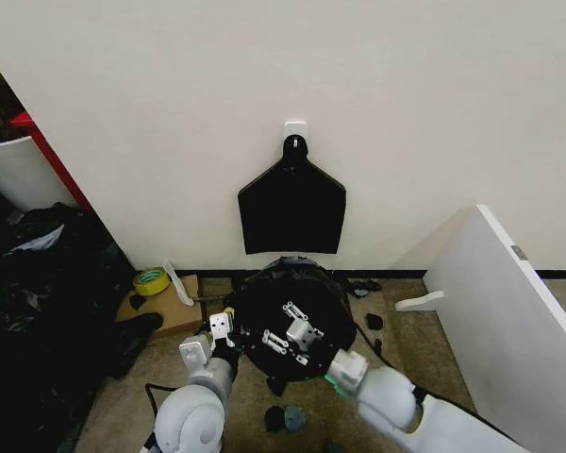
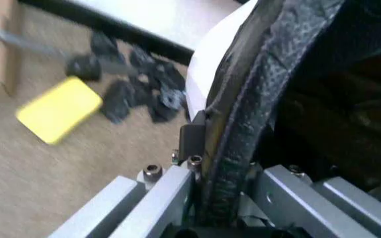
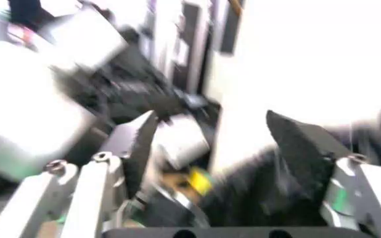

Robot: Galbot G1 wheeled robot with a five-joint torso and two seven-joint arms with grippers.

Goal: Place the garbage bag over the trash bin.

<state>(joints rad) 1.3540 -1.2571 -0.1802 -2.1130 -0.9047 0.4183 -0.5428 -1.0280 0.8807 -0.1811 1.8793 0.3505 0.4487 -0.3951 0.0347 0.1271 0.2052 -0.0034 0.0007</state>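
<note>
The glossy black garbage bag (image 1: 292, 283) is spread over the round trash bin, whose white wall (image 2: 207, 64) shows under the bag's rolled edge (image 2: 257, 94). At the bin's left rim, my left gripper (image 1: 222, 327) (image 2: 222, 148) is shut on that bag edge. My right gripper (image 1: 297, 332) (image 3: 217, 144) hangs open over the bag-lined mouth of the bin. Nothing sits between its fingers (image 3: 296, 144).
A flat black dustpan hangs on a wall hook behind the bin. A white board (image 1: 509, 302) leans at the right. A cardboard box with a yellow tape roll (image 1: 151, 280) sits at the left. Black scraps (image 1: 283, 415) litter the carpet.
</note>
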